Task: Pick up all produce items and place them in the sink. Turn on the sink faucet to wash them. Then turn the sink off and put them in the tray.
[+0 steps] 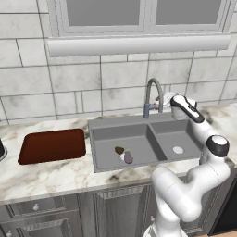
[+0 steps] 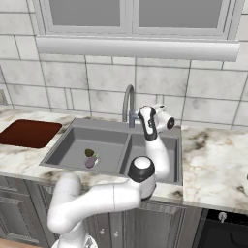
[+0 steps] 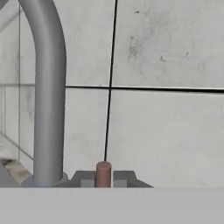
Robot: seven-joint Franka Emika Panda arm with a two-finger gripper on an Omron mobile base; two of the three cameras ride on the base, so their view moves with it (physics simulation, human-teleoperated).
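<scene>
Pinching reddish handle (image 3: 103, 174) between fingers (image 3: 86, 179) of gripper (image 3: 103, 180) | faucet (image 3: 47, 100) riser at 9 o'clock | handle axis toward 12

The purple eggplant (image 1: 128, 157) and the dark olive-brown roundish item (image 1: 119, 150) lie touching in the left basin of the grey sink (image 1: 139, 121), below and left of the hand. The gooseneck faucet (image 1: 152, 96) stands upright just left of the hand, and the reddish-brown tray (image 1: 53, 145) lies on the counter far to its left.

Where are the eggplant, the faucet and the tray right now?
eggplant (image 1: 128, 158): left base view, its purple body.
faucet (image 1: 153, 84): left base view, top of its arch.
tray (image 1: 53, 145): left base view, its bare floor.
</scene>
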